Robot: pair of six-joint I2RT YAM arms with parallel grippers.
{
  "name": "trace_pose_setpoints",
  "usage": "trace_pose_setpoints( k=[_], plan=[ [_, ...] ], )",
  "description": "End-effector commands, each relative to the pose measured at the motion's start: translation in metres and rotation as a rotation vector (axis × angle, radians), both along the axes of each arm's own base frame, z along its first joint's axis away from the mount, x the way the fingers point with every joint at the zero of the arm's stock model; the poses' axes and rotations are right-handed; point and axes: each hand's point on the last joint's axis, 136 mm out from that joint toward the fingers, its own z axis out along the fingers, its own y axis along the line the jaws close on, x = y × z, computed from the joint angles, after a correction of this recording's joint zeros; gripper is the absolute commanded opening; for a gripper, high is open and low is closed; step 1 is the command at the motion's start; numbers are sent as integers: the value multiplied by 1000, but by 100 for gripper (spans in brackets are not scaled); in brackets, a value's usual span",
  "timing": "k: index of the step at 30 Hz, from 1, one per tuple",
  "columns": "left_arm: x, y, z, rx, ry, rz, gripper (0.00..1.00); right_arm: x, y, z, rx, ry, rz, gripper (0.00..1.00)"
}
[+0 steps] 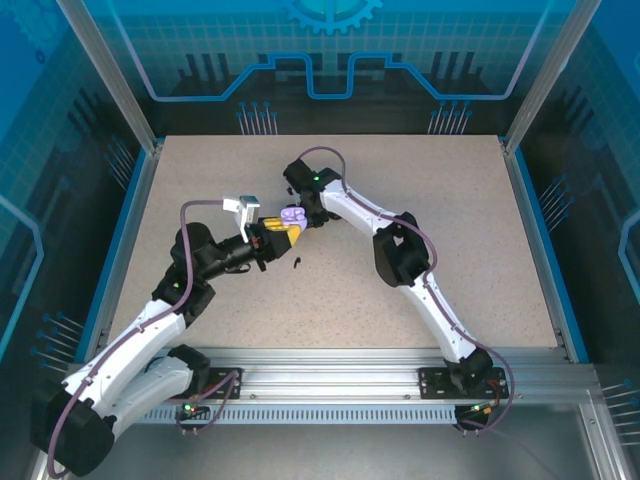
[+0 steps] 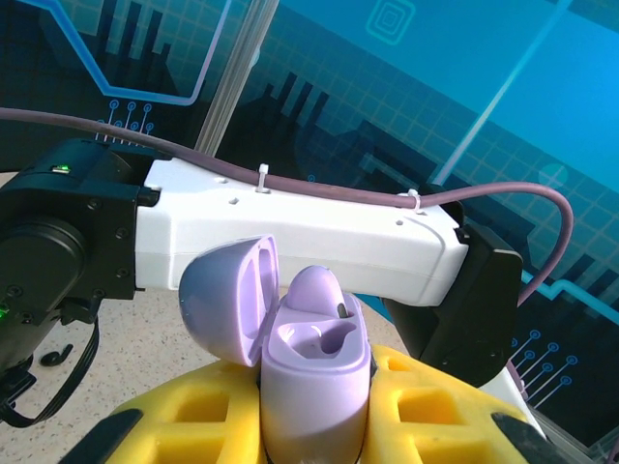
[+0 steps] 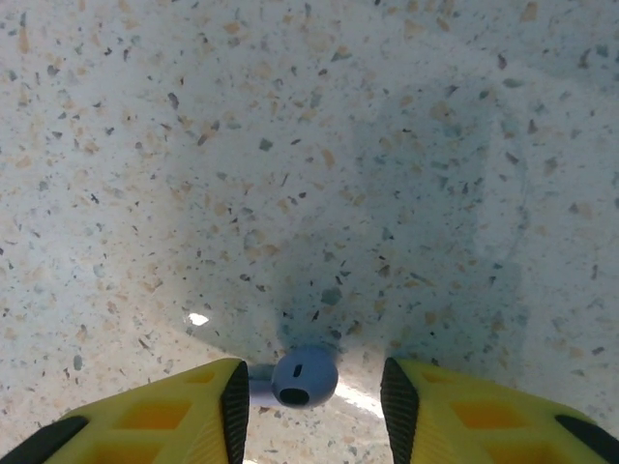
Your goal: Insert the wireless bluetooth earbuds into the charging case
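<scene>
My left gripper (image 2: 314,430) is shut on the lavender charging case (image 2: 314,387), holding it upright between yellow fingers (image 2: 193,416). The case's lid (image 2: 227,300) is swung open to the left. One lavender earbud (image 2: 319,290) sits in the far slot and the near slot is empty. In the top view the case (image 1: 292,215) is at mid-table. My right gripper (image 3: 311,391) points down at the table, open, with a second lavender earbud (image 3: 305,377) lying between its fingers. The stem of that earbud reaches toward the left pad (image 3: 235,406), and a gap remains on the right side.
A small black earbud (image 1: 297,262) lies on the speckled table (image 1: 420,200) just in front of the case; another is at the left of the left wrist view (image 2: 55,356). The right arm's white link (image 2: 290,242) passes close behind the open case.
</scene>
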Motion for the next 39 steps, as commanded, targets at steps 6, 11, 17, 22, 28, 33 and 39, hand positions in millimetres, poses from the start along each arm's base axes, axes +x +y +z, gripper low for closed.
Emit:
trace_pose_setpoints(
  k=[6,11,17,22,28,33,39],
  plan=[
    [1,8,4,-11,-37,36,10,-11,-1,-22,-93,19,31,39],
    [0,9,3,-9,-35,42,10,-15,-10,-28,-157,14,59,33],
    [1,10,2,-8,-34,49,10,-19,-26,-27,-231,2,96,23],
    [1,11,3,-10,-36,54,10,-21,-41,-16,-228,-19,102,18],
    [0,11,3,-11,-35,54,10,-27,-68,3,-227,-52,119,17],
    [0,10,5,-16,-35,49,10,-39,-95,26,-209,-98,153,17],
    [1,8,2,-19,-24,37,10,-54,-135,40,-214,-149,165,16]
  ],
)
